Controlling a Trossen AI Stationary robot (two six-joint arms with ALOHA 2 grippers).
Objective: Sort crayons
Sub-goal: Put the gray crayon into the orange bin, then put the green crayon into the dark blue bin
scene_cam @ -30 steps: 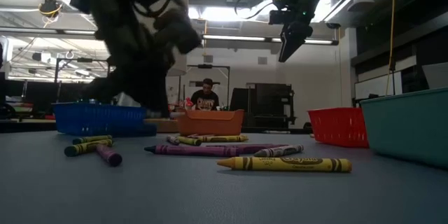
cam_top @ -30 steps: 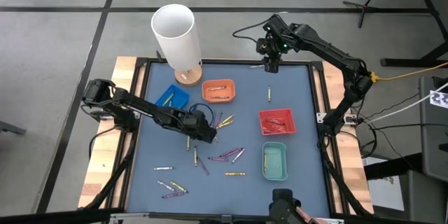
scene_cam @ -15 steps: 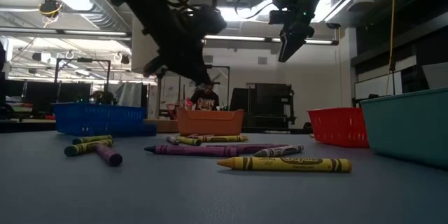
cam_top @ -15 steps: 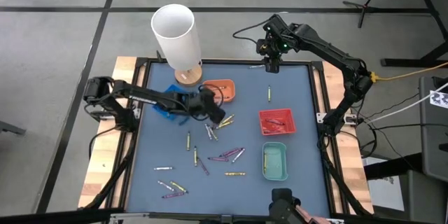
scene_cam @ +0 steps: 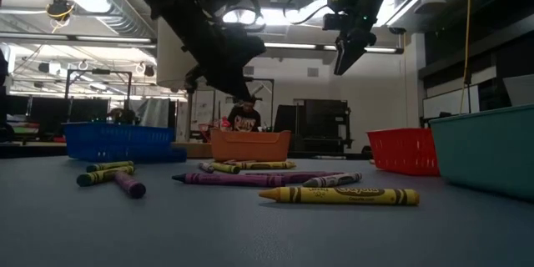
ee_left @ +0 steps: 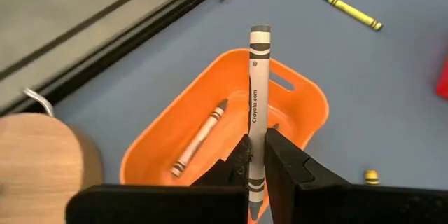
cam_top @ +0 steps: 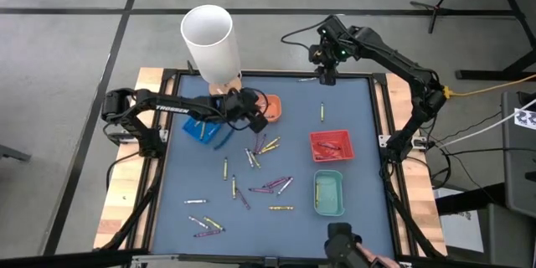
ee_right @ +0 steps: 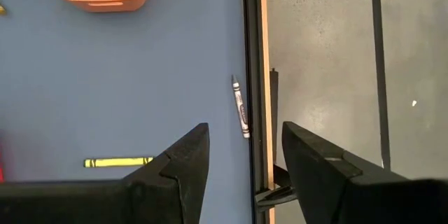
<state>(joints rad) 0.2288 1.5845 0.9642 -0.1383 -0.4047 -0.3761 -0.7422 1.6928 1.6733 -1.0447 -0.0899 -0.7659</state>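
My left gripper hangs over the orange tray at the far middle of the table, shut on a grey-white crayon. Another grey-white crayon lies inside that tray. Several loose crayons lie flat on the blue mat nearer the front. In the low view the left gripper is well above the table. My right gripper waits open high over the far edge, above a grey crayon lying by the table's rim. My left gripper pinches the grey-white crayon between its two fingers near one end. The fingers slant down from the table's left. Most of the crayon sticks out past the fingertips, roughly along them, lifted clear above the orange tray.
A tall white cylinder on a wooden base stands at the far left, close to the left arm. A blue tray lies partly under that arm, with a red tray and a green tray on the right. A yellow crayon lies alone.
My left gripper has risen from the crayon pile at mid-table and swung toward the far edge, rolling its wrist, carrying the grey-white crayon lifted clear until it stands over the orange tray.
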